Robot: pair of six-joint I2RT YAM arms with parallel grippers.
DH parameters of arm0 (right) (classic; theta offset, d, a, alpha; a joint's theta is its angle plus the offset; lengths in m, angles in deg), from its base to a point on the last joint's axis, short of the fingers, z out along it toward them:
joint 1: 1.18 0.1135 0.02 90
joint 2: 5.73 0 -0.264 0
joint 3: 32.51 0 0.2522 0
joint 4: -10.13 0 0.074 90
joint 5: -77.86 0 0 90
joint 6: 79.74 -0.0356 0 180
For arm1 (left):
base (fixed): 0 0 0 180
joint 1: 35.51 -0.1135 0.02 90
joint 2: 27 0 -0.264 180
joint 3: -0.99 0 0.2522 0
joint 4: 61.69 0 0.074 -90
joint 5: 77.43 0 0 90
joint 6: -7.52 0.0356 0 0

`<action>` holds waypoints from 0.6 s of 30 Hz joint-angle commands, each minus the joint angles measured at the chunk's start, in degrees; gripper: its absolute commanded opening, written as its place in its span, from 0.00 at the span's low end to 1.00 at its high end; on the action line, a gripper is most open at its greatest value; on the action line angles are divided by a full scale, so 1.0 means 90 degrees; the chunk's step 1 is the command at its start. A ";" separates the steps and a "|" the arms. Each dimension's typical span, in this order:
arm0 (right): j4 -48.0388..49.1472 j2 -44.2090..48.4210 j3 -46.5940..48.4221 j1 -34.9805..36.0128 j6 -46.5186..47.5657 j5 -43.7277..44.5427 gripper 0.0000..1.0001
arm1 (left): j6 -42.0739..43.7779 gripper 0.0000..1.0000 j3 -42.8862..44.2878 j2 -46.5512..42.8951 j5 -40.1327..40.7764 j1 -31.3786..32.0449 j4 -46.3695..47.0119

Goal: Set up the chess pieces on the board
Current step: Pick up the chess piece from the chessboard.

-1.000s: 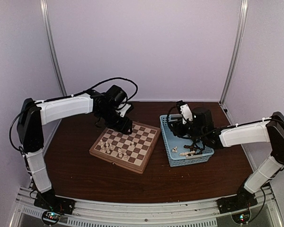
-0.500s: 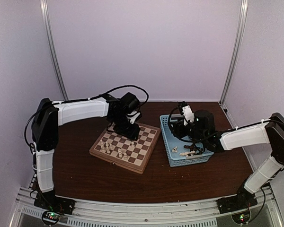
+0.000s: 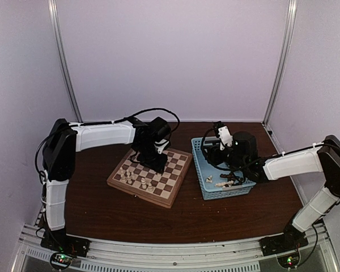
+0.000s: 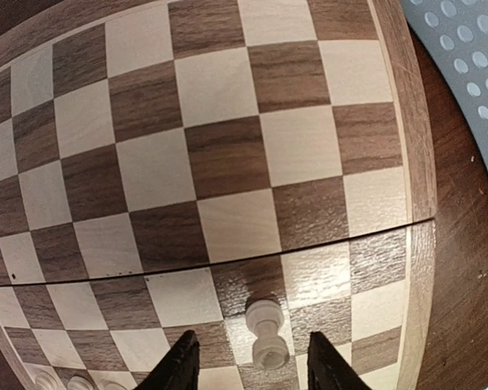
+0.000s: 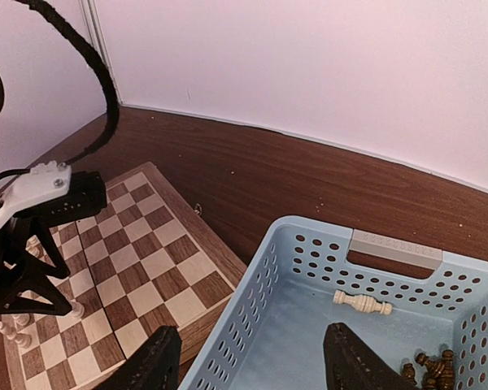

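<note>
The board (image 3: 173,170) lies at the table's middle. My left gripper (image 3: 157,161) hangs low over its far half, open. In the left wrist view a cream-white pawn (image 4: 267,331) stands upright on the board (image 4: 228,154) between the fingers (image 4: 179,367), with a gap on each side. Several white chess pieces (image 3: 137,178) stand on the board's near-left squares. My right gripper (image 5: 252,333) is open and empty over the far-left part of the blue basket (image 5: 256,313). Inside the basket lie a cream piece (image 5: 362,303) and dark pieces (image 5: 427,372).
The blue basket (image 3: 207,190) sits right of the board, close to its edge; its wall also shows in the left wrist view (image 4: 472,65). The left arm's black cable (image 5: 93,73) loops above the board's far side. White walls stand close behind the table.
My left arm has come down over the board and its jaws have narrowed round the pawn. The right gripper has barely moved.
</note>
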 commanded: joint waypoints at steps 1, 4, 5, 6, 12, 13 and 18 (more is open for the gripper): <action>0.0168 0.0043 -0.0004 0.0004 0.0016 0.0105 0.63 | -0.0064 0.43 0.0113 0.0132 0.0081 0.0048 -0.0035; 0.0143 0.0048 0.0007 0.0000 0.0027 0.0105 0.63 | -0.0073 0.39 0.0096 0.0142 0.0058 0.0045 -0.0033; 0.0140 0.0047 0.0008 0.0003 0.0034 0.0105 0.63 | -0.0074 0.38 0.0096 0.0151 0.0040 0.0050 -0.0031; 0.0140 0.0048 0.0008 0.0003 0.0040 0.0105 0.63 | -0.0074 0.36 0.0099 0.0161 0.0022 0.0050 -0.0033; 0.0116 -0.0011 0.0046 0.0001 0.0036 0.0105 0.63 | -0.0051 0.27 0.0099 0.0215 -0.0015 0.0050 -0.0030; 0.0106 -0.0020 0.0059 -0.0001 0.0037 0.0105 0.64 | -0.0032 0.26 0.0109 0.0220 -0.0024 0.0050 -0.0030; 0.0084 -0.0022 0.0066 0.0002 0.0055 0.0105 0.63 | -0.0016 0.17 0.0091 0.0231 -0.0060 0.0050 -0.0033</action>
